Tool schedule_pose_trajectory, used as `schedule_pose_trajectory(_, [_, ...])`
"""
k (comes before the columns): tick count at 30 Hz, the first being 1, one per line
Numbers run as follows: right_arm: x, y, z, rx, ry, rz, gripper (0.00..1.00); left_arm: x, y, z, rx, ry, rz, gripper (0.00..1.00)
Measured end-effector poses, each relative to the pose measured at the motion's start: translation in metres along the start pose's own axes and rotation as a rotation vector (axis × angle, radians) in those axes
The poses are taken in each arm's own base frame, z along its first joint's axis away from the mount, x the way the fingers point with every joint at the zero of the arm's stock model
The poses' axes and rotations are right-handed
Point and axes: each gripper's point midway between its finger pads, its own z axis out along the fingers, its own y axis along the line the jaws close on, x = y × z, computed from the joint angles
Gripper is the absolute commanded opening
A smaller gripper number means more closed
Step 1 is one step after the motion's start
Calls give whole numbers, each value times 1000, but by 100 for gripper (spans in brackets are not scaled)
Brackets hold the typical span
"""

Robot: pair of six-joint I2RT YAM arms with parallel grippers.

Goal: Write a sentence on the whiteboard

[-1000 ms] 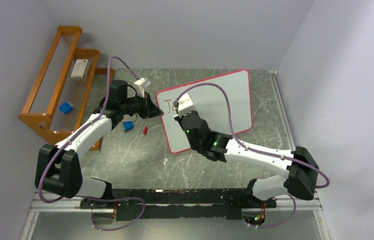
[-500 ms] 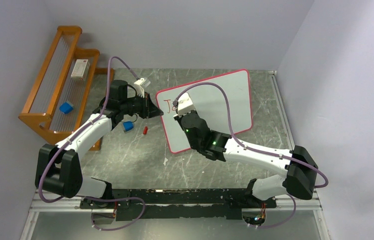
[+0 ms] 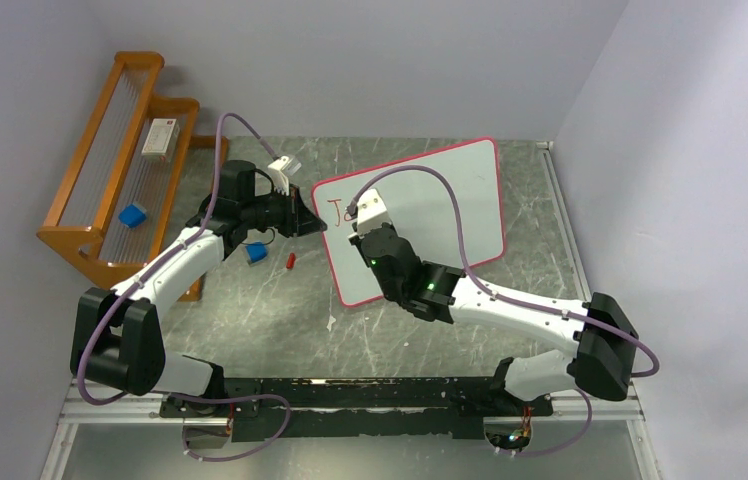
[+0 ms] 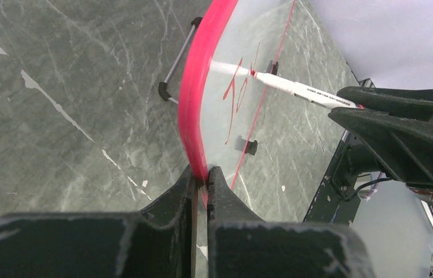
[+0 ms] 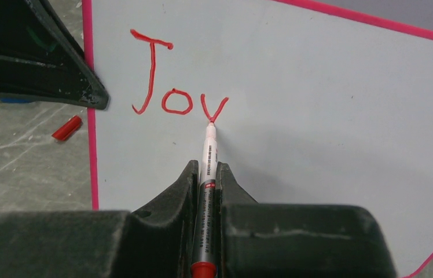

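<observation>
Right of my red letters (image 5: 152, 69), the large white board with the thin pink border (image 5: 330, 127) is open surface for my right gripper (image 5: 205, 174) and its white red-tipped marker (image 5: 209, 145). My left gripper (image 4: 202, 176) pinches the board's left edge beside the J, blocking that side, with a small red cap (image 5: 67, 128) on the grey marbled table (image 3: 270, 320) just beyond and an orange wooden rack (image 3: 65, 242) farther left.

White whiteboard (image 3: 480, 190), pink-red border
Red letters (image 5: 151, 69) mark its 10 o'clock corner; the marker (image 5: 208, 152) is white with a red tip; the table (image 3: 280, 310) is grey-green, veined white; the cap (image 5: 67, 128) is red.
</observation>
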Motion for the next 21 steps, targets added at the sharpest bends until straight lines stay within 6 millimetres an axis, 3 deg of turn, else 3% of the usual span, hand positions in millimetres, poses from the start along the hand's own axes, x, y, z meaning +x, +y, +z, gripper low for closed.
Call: schedule_pose_trajectory(21, [24,21,-13,-102,90,3,0,0,0,0,1,0,0,5])
